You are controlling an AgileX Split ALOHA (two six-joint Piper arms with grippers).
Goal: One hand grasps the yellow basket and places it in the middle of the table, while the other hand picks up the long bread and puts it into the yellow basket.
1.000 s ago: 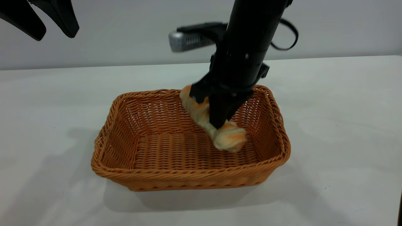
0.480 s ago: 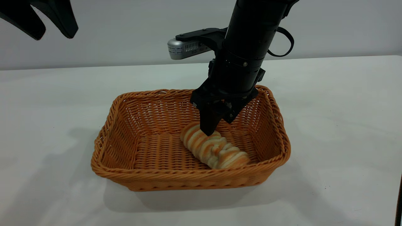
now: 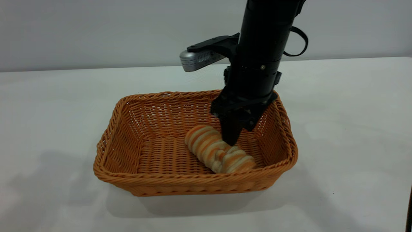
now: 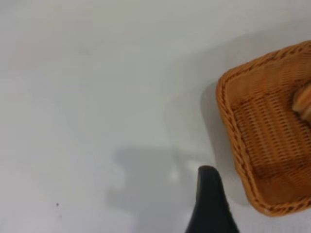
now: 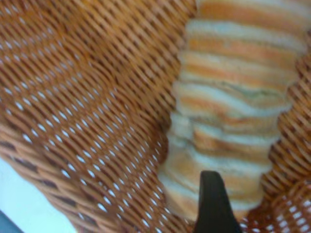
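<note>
Long bread [image 3: 219,152]: small oblong loaf, rounded ends, crosswise ridges banded golden-brown and pale cream; lies flat and aslant on the floor of the yellow basket [image 3: 128,180], toward the basket's right end and near its front wall. Yellow basket: large rectangular wicker tray, orange-tan, braided rim, sloping openwork sides; stands on the white desk [image 3: 347,135] about midway between the desk's left and right edges; holds the loaf alone, the left half of its floor bare. Right claw [image 3: 232,139]: black, pointing down inside the basket over the loaf's middle, tips at or just above the crust; whether they touch cannot be told, nor whether the fingers are spread or closed, as they overlap from the exterior view; a grey-silver box-like part [image 3: 196,59] juts sideways higher up the arm. Right wrist view: loaf [image 5: 233,121] close up against the weave [image 5: 87,97], one black fingertip [image 5: 212,204] in front of it, detail the exterior view lacks. Left wrist view: one black fingertip [image 4: 210,204] of the left claw above bare desk [image 4: 87,97], well clear of the basket's corner [image 4: 243,145]; its spread cannot be told; this claw is outside the exterior view.
</note>
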